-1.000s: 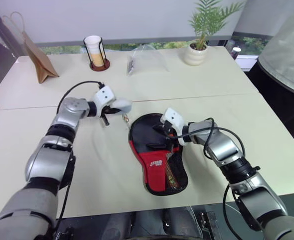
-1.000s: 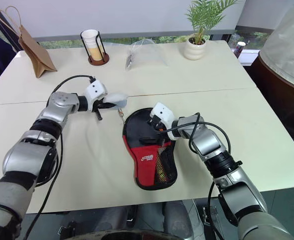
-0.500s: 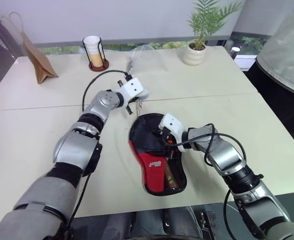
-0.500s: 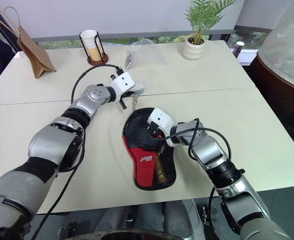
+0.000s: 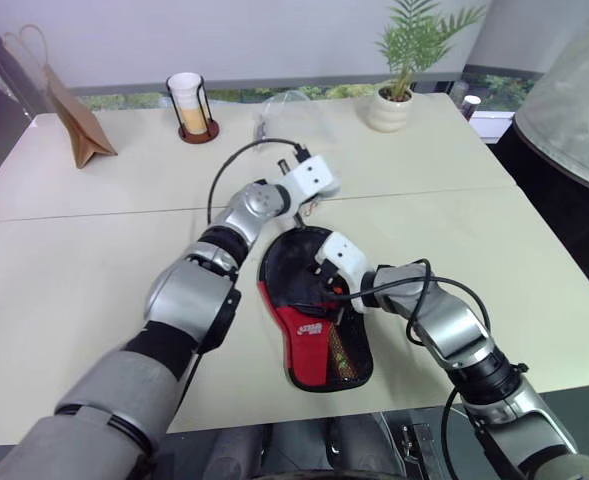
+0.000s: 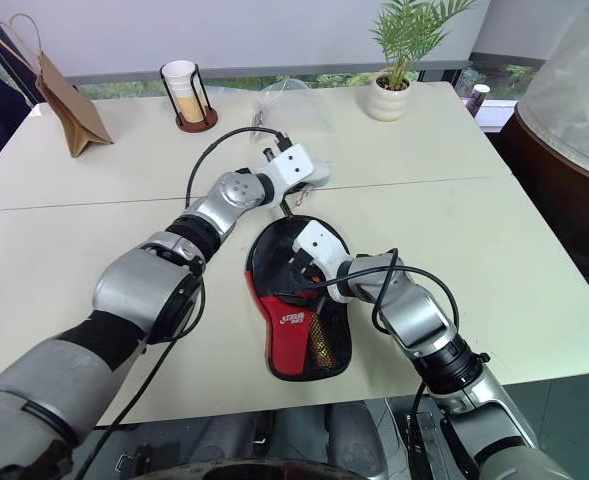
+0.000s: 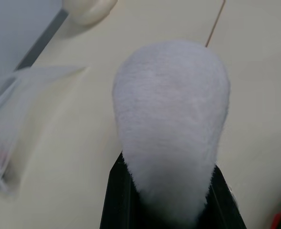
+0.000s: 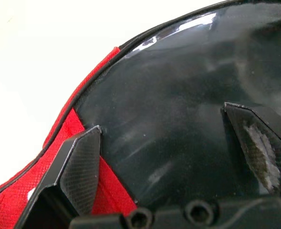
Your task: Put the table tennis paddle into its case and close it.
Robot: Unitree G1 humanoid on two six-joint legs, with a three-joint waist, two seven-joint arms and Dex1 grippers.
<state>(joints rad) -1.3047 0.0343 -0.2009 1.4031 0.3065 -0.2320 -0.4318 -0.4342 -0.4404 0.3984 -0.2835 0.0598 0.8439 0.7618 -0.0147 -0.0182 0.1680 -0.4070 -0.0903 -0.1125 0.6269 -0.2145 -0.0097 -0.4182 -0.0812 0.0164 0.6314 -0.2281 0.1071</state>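
Observation:
The case (image 5: 314, 345) lies flat on the table, black with a red panel and a mesh pocket, narrow end toward me. A glossy black round surface (image 8: 178, 95) fills its wide end; I cannot tell whether it is the paddle's face or the case's cover. No paddle handle shows. My right gripper (image 5: 324, 285) hovers open just over that black surface, fingers (image 8: 80, 162) spread wide and empty. My left gripper (image 5: 314, 200) is shut at the case's far rim, holding a white fuzzy object between its fingers.
Along the table's far side stand a brown paper bag (image 5: 74, 125), a cup in a wire holder (image 5: 189, 100), a clear plastic bag (image 5: 294, 115) and a potted plant (image 5: 399, 90). The table's front edge runs close to the case's narrow end.
My left gripper has swept right, from beside the case's left rim to its far rim, a small dangling tag travelling with it. The right gripper has stayed open over the case.

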